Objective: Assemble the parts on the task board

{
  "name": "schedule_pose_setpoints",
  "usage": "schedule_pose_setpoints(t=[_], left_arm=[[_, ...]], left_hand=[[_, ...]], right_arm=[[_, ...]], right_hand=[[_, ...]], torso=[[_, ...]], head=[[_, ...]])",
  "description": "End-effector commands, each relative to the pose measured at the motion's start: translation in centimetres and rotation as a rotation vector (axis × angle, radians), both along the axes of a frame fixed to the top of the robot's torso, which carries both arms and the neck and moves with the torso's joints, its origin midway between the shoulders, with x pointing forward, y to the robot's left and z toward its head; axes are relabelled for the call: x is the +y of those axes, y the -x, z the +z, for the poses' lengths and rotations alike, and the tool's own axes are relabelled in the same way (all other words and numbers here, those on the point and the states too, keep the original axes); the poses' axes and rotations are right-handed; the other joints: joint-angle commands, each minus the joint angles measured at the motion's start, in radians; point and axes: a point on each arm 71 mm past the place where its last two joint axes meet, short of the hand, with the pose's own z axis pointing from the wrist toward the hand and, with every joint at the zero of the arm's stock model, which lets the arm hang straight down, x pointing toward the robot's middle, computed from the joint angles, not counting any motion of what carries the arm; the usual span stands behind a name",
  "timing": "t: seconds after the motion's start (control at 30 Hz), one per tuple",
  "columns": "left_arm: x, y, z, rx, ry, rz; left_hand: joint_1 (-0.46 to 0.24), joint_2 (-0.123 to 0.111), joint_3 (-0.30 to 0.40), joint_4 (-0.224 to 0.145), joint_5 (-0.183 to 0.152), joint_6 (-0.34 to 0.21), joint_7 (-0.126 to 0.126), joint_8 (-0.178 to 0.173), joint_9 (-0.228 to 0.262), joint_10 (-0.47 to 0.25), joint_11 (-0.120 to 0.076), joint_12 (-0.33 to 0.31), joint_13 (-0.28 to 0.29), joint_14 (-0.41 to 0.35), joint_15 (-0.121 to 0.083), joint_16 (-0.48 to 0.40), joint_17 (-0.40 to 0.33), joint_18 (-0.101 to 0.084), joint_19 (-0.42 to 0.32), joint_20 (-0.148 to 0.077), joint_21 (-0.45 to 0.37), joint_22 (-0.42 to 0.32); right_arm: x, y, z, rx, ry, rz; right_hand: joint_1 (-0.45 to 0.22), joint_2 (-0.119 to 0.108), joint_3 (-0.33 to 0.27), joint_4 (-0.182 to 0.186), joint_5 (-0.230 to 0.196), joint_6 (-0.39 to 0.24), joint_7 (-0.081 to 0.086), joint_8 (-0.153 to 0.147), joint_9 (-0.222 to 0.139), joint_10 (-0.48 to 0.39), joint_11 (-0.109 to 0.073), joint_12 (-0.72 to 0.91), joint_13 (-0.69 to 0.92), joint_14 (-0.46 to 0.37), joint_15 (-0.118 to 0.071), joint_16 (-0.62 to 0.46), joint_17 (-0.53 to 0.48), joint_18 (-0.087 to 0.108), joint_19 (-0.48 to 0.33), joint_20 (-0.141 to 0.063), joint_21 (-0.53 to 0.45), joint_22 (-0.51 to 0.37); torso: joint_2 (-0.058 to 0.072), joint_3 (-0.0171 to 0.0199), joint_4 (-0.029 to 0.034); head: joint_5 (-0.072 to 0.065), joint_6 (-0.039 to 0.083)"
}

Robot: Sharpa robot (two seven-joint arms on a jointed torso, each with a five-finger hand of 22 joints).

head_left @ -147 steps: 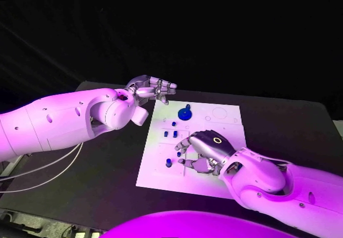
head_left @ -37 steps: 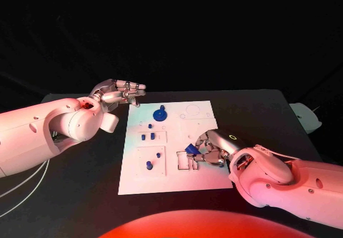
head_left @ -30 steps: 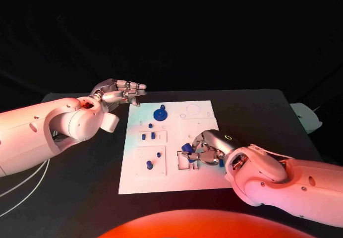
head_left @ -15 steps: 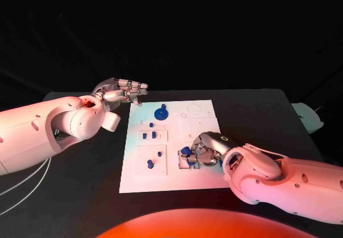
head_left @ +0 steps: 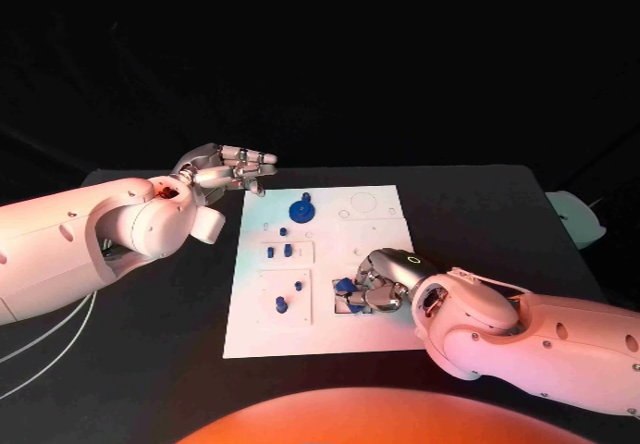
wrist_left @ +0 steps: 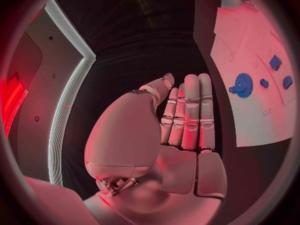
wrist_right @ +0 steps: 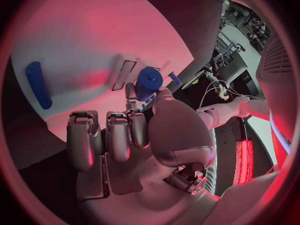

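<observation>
The white task board [head_left: 320, 324] lies in the middle of the black table. My right hand [head_left: 380, 287] hangs low over the board's near right area and pinches a small blue part [head_left: 347, 286] just above the recessed slots [head_left: 350, 310]. In the right wrist view, that blue part [wrist_right: 149, 82] shows as a short cylinder between thumb and fingertip of my right hand [wrist_right: 137, 140]. My left hand [head_left: 229, 167] hovers by the board's far left corner, holding nothing, its fingers [wrist_left: 187, 115] straight. A blue gear [head_left: 302, 212] stands near the board's far edge.
Small blue parts sit on the board's left half: two pegs [head_left: 279, 251] in one recess, one part [head_left: 281, 303] in the nearer recess, another [head_left: 301, 286] beside it. A long blue piece [wrist_right: 37, 84] lies on the board. A white object [head_left: 576, 217] lies at the table's right edge.
My right hand has moved across the board with the blue part, bringing it close over the recessed slots. The left hand has stayed by the board's far left corner.
</observation>
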Motion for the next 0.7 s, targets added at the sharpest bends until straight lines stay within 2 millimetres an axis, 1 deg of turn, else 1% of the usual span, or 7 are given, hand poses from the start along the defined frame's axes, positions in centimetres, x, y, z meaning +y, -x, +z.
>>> schedule_pose_setpoints(t=[0.03, 0.13, 0.3, 0.37, 0.43, 0.53, 0.7], left_arm=[[-0.2, 0.08, 0.09, -0.001, 0.011, -0.016], [-0.17, 0.09, 0.08, 0.0, 0.01, -0.015], [-0.14, 0.11, 0.07, 0.002, 0.009, -0.015], [-0.14, 0.11, 0.07, 0.003, 0.008, -0.015], [-0.13, 0.11, 0.06, 0.004, 0.008, -0.015], [-0.14, 0.11, 0.05, 0.005, 0.008, -0.015], [-0.12, 0.11, 0.04, 0.007, 0.007, -0.015]], left_hand=[[-0.003, 0.01, -0.003, -0.001, 0.001, -0.007, -0.001, -0.003, 0.001, -0.006, -0.001, 0.007, 0.001, -0.001, 0.004, -0.004, -0.002, 0.006, 0.003, 0.003, -0.004, -0.002], [-0.002, 0.012, -0.001, -0.001, 0.001, -0.007, -0.001, -0.002, 0.001, -0.007, -0.001, 0.008, 0.001, -0.001, 0.004, -0.004, -0.002, 0.006, 0.003, 0.002, -0.005, -0.002], [-0.001, 0.013, -0.001, -0.001, 0.001, -0.007, -0.001, -0.002, 0.001, -0.007, -0.001, 0.008, 0.001, -0.001, 0.004, -0.004, -0.002, 0.006, 0.003, 0.002, -0.005, -0.003], [-0.001, 0.018, 0.001, 0.001, 0.001, -0.007, -0.001, -0.002, 0.001, -0.008, -0.001, 0.009, 0.002, -0.001, 0.004, -0.004, -0.002, 0.006, 0.004, 0.002, -0.006, -0.003], [0.002, 0.022, 0.005, 0.0, 0.001, -0.007, -0.001, -0.002, 0.001, -0.01, -0.001, 0.01, 0.002, -0.001, 0.004, -0.004, -0.002, 0.006, 0.005, 0.002, -0.006, -0.004], [0.002, 0.022, 0.005, 0.0, 0.001, -0.007, -0.001, -0.002, 0.001, -0.01, -0.001, 0.01, 0.002, -0.001, 0.004, -0.004, -0.002, 0.006, 0.005, 0.002, -0.006, -0.004], [0.003, 0.023, 0.005, 0.0, 0.001, -0.007, -0.001, -0.002, 0.001, -0.01, -0.001, 0.011, 0.002, -0.001, 0.004, -0.005, -0.002, 0.006, 0.005, 0.002, -0.006, -0.004]], right_arm=[[-0.01, -0.01, -0.18, 0.006, 0.018, 0.002], [-0.04, -0.08, -0.15, -0.003, 0.015, -0.002], [-0.05, -0.14, -0.09, -0.014, 0.011, -0.005], [-0.06, -0.17, -0.04, -0.022, 0.008, -0.006], [-0.1, -0.2, -0.01, -0.028, 0.005, -0.008], [-0.15, -0.23, 0.05, -0.035, 0.0, -0.011], [-0.19, -0.26, 0.22, -0.055, -0.012, -0.017]], right_hand=[[-0.018, 0.004, -0.014, 0.0, -0.026, 0.028, -0.031, 0.008, 0.006, 0.01, -0.004, 0.002, 0.091, 0.088, -0.006, 0.003, 0.18, -0.016, 0.083, -0.007, -0.001, 0.246], [-0.041, 0.008, -0.033, 0.0, -0.074, 0.025, -0.031, 0.013, 0.012, 0.009, -0.004, -0.001, 0.091, 0.088, -0.006, 0.002, 0.179, -0.016, 0.082, -0.007, -0.003, 0.245], [-0.086, 0.008, -0.075, 0.001, -0.194, 0.017, -0.028, 0.02, 0.022, 0.004, -0.001, -0.011, 0.086, 0.087, -0.004, 0.0, 0.175, -0.014, 0.08, -0.006, -0.009, 0.244], [-0.107, -0.022, -0.094, 0.001, -0.24, 0.013, -0.027, 0.022, 0.026, 0.001, 0.0, -0.017, 0.082, 0.086, -0.003, -0.001, 0.172, -0.013, 0.078, -0.005, -0.013, 0.242], [-0.137, -0.067, -0.076, 0.004, -0.286, 0.009, -0.026, 0.025, 0.03, -0.002, 0.001, -0.022, 0.08, 0.086, -0.002, -0.002, 0.171, -0.013, 0.077, -0.004, -0.015, 0.242], [-0.175, -0.116, -0.041, 0.005, -0.312, 0.005, -0.025, 0.027, 0.034, -0.003, 0.001, -0.026, 0.08, 0.086, -0.001, -0.002, 0.171, -0.013, 0.077, -0.003, -0.016, 0.242], [-0.189, -0.136, -0.024, 0.006, -0.328, 0.001, -0.024, 0.028, 0.036, -0.006, 0.002, -0.032, 0.076, 0.085, -0.001, -0.004, 0.169, -0.012, 0.076, -0.003, -0.019, 0.241]], torso=[[0.0, 0.0004, 0.0], [0.0, 0.0002, -0.0003], [0.0, 0.0005, -0.0003], [0.0, 0.0004, -0.0004], [0.0, 0.0002, -0.0005], [0.0, 0.0005, -0.001], [0.0, 0.0009, -0.0008]], head=[[0.001, 0.0], [0.002, 0.0], [0.002, 0.001], [0.002, 0.002], [0.002, 0.002], [0.003, 0.002], [0.001, 0.003]])
